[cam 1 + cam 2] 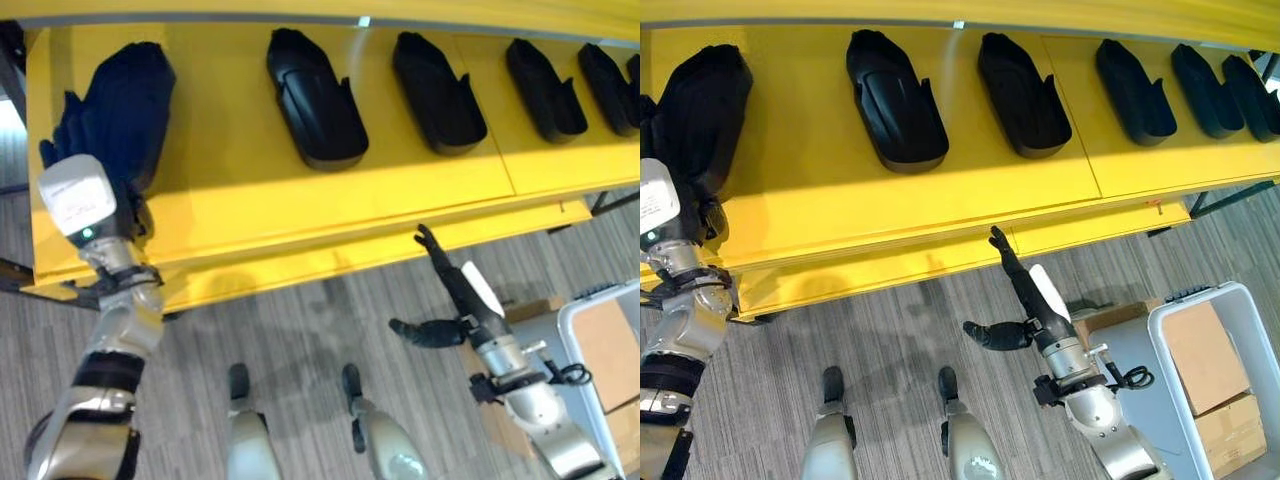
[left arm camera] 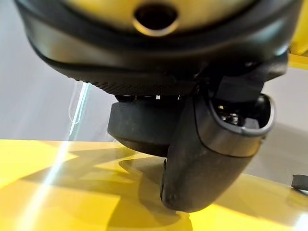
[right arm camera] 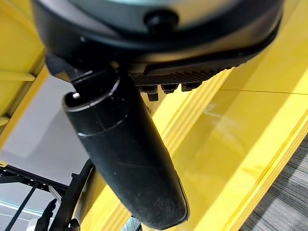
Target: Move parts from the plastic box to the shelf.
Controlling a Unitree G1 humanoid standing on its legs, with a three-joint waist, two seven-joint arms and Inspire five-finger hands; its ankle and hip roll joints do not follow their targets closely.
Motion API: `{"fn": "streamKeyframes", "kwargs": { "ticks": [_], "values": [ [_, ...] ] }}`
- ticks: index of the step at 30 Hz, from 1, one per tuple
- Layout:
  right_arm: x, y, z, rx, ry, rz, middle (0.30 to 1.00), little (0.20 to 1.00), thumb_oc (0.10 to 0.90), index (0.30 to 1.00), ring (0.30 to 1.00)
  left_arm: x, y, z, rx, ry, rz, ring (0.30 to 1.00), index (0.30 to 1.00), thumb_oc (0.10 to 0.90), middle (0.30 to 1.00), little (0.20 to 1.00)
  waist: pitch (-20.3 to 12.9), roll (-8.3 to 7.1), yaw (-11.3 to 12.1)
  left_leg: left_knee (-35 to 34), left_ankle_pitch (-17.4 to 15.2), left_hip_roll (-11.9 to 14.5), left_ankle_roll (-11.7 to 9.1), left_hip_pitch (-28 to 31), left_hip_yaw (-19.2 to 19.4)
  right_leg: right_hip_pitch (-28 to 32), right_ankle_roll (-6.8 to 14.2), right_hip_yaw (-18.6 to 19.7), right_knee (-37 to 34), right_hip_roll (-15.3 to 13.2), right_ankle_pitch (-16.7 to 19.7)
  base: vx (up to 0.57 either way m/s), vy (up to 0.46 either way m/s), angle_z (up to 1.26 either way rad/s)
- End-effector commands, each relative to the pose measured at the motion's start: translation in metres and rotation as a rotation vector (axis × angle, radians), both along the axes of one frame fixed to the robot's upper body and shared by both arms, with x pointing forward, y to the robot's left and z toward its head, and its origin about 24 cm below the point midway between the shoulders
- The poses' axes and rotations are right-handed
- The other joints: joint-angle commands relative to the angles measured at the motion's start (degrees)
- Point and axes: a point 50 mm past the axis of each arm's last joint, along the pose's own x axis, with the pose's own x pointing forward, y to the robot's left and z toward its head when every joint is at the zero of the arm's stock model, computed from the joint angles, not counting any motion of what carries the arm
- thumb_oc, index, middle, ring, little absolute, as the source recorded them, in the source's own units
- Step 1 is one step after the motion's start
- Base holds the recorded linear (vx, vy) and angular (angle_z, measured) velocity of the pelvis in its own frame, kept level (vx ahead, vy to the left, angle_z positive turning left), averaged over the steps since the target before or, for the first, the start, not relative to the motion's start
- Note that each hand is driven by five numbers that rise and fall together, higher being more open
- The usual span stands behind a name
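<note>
Yellow shelf (image 1: 250, 190) spans both eye views above grey carpet. In the left eye view, black parts lie in a row on it, each with its long axis running from the shelf's front edge toward its back — evenly spaced, likely to leave room for more. At the shelf's left end the left robot hand (image 1: 90, 130) lies on the newest part (image 1: 125, 100), which sits at a slight tilt, the opposite way to its neighbours; I judge it is being set down.

In the right eye view, the right robot hand (image 1: 1015, 290) hangs below the front edge, fingers straight, thumb out, empty. The plastic box (image 1: 1160, 330) sits on the floor at the lower right, holding cardboard cartons (image 1: 1200, 350).

In the left wrist view, the thumb (image 2: 211, 154) touches the shelf; whether the fingers grip, I cannot tell.

In the right wrist view, the straight thumb (image 3: 125, 159) shows against the shelf — nothing held.
</note>
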Motion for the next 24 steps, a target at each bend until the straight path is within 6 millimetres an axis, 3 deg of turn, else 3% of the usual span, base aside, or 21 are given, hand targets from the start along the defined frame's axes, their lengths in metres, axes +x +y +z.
{"fn": "streamKeyframes", "kwargs": {
  "ticks": [1, 9, 14, 24],
  "values": [
    [0.005, -0.006, 0.041, 0.031, -0.194, -0.001, 1.0, 1.0, 0.9, 1.0, 1.0, -0.01, 0.008, 0.032, 0.179, -0.048, 0.036, 1.0, 1.0, 0.9, 1.0, 1.0, -4.28, 0.46, 0.12, 2.54, -4.0, 1.13, 2.07, 2.02, 0.82, -4.36, -1.01, 0.57, 8.34, -1.14, -4.58, 0.0, 0.0, 0.0],
    [0.008, -0.009, 0.039, 0.032, -0.171, -0.021, 1.0, 1.0, 0.9, 1.0, 1.0, -0.022, 0.007, 0.048, 0.233, -0.071, 0.028, 1.0, 1.0, 0.9, 1.0, 1.0, -4.42, 1.12, 0.65, 2.35, -4.11, 0.94, 2.2, 2.31, 0.81, -3.93, -1.11, 0.44, 8.0, -1.36, -4.55, 0.0, 0.0, 0.0],
    [0.009, -0.011, 0.04, 0.035, -0.167, -0.026, 1.0, 1.0, 0.9, 1.0, 1.0, -0.032, -0.01, 0.065, 0.313, -0.143, -0.059, 1.0, 1.0, 0.9, 1.0, 1.0, -4.66, 1.76, 1.07, 2.1, -4.21, 0.7, 2.35, 2.57, 0.7, -3.64, -1.27, 0.43, 7.76, -1.55, -4.75, 0.0, 0.0, 0.0],
    [0.009, -0.014, 0.04, 0.052, -0.184, -0.059, 1.0, 1.0, 0.9, 1.0, 1.0, -0.044, -0.044, 0.054, 0.309, -0.159, -0.3, 1.0, 1.0, 0.9, 1.0, 1.0, -4.93, 2.63, 1.32, 1.97, -4.04, 0.45, 2.5, 2.89, 0.5, -3.45, -1.42, 0.45, 8.19, -1.69, -4.8, 0.0, 0.0, 0.0]
  ]
}}
